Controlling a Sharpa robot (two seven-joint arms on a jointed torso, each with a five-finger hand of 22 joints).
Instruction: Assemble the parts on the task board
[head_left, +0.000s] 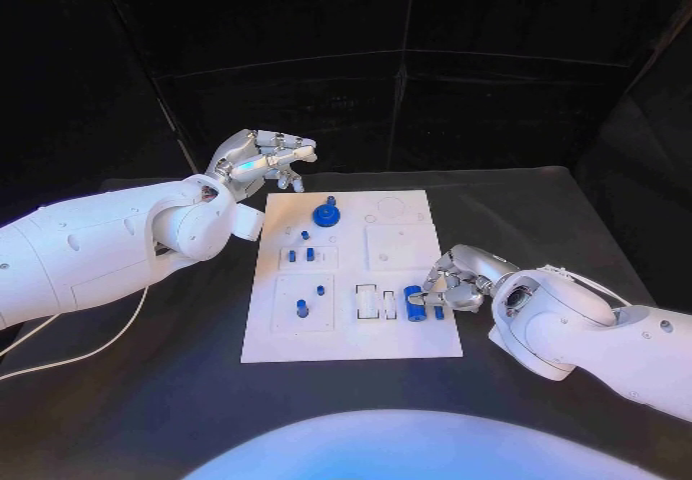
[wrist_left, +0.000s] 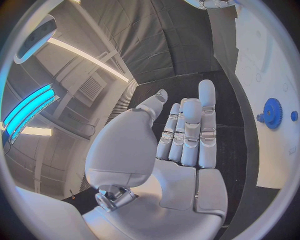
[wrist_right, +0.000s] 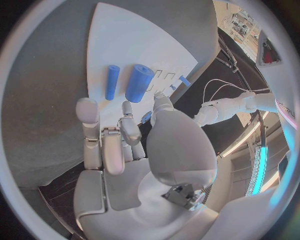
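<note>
Two hands are in play, and only one is at work. Your right hand (head_left: 459, 282) sits at the right edge of the board (head_left: 353, 340), lower right of centre in the head view, fingers curled in beside two blue cylinders. I cannot tell whether it pinches anything; in the right wrist view a small blue bit shows near the fingertips (wrist_right: 161, 103), but contact is unclear. Your left hand (head_left: 264, 160) hangs above the table at upper left, off the board's far corner, fingers extended together and holding nothing.

Judging by this, the step in hand is placing or picking a part at the slots near the board's right edge. Your next move calls for a fine, steady pinch and a lift (the thick cylinder lies very close, so a nudge could roll it).

Counted in the head view:
- One gear (head_left: 327, 214), near the top of the board, standing on its post.
- Two cylinders: a thick one (head_left: 414, 303) and a thin one (head_left: 438, 311), side by side.
- Roughly six small pegs (head_left: 302, 308) scattered down the left half; a few are too small to count surely.
</note>
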